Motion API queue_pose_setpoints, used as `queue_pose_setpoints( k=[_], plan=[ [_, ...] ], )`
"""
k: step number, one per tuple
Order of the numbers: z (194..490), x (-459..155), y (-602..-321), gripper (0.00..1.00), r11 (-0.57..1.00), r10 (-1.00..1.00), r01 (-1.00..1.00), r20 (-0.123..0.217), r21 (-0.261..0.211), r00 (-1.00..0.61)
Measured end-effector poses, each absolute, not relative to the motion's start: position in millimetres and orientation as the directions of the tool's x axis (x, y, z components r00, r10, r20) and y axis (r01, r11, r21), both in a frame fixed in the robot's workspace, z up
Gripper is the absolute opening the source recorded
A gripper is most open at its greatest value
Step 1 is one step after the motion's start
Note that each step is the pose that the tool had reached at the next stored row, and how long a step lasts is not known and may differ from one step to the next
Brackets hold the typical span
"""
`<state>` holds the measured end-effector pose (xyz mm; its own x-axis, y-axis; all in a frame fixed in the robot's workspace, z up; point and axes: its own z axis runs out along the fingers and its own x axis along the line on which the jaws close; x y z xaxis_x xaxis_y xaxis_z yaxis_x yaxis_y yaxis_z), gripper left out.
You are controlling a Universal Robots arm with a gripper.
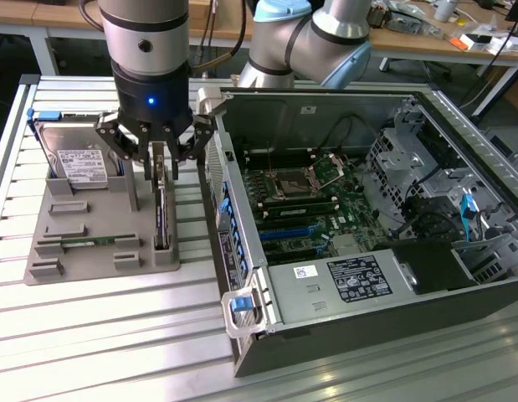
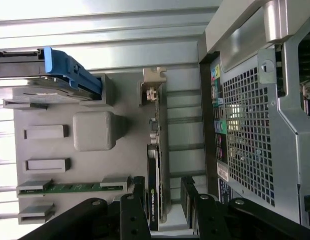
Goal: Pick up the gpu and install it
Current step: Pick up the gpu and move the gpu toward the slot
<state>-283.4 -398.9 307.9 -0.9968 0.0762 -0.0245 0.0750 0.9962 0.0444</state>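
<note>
The gpu [image 1: 161, 213] is a thin dark card standing on edge in a slot of the grey holder [image 1: 91, 213], its silver bracket at the far end. My gripper [image 1: 161, 161] hangs directly over it, open, one finger on each side of the card's upper edge. In the wrist view the gpu [image 2: 155, 150] runs between the two black fingers [image 2: 138, 200], with a visible gap on one side, and my gripper [image 2: 164, 199] straddles its near end. Nothing is gripped.
On the same holder stand a silver hard drive [image 1: 79, 159] with a blue tab and a green memory stick [image 1: 84, 244]. The open computer case [image 1: 242, 251] sits close on the exterior view's right, its motherboard [image 1: 313, 205] exposed. The case's rear grille [image 2: 250, 135] is close to the gpu.
</note>
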Motion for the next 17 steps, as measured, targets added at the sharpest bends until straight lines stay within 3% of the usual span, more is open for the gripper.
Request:
queue_pose_setpoints(
  k=[17],
  plan=[
    [286.6, -283.4, -398.9, 0.42, 0.996, 0.076, 0.075, -0.024, 0.044, -0.997]
  ],
)
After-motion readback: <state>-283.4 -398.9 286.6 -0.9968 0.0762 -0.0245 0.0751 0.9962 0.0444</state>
